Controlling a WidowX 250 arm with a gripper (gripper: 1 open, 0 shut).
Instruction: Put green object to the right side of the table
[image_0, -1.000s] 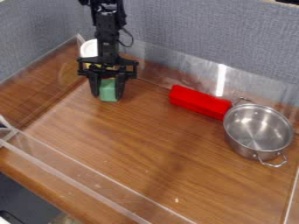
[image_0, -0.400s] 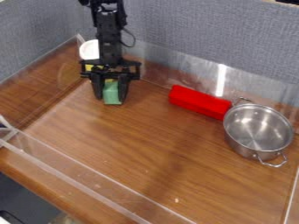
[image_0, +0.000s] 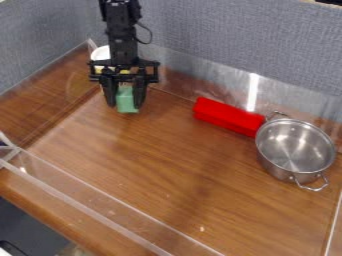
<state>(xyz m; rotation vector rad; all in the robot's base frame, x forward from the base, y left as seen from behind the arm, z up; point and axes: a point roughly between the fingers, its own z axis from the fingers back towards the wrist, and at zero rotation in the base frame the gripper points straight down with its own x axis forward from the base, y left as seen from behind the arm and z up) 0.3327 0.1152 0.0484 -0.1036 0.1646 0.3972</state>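
Slip risk first: green object pinched between the pads of the claw, at the far left of the desk, apparently just off the wood. Could drop if swung fast or clipped on the red block lying off to the right. Steel pot crowding the right end; clear walls all round; open wood nearer the front right.

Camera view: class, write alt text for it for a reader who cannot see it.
A black robot hand grips a small green object at the back left of a wooden table. To the right lie a red block and a metal pot.
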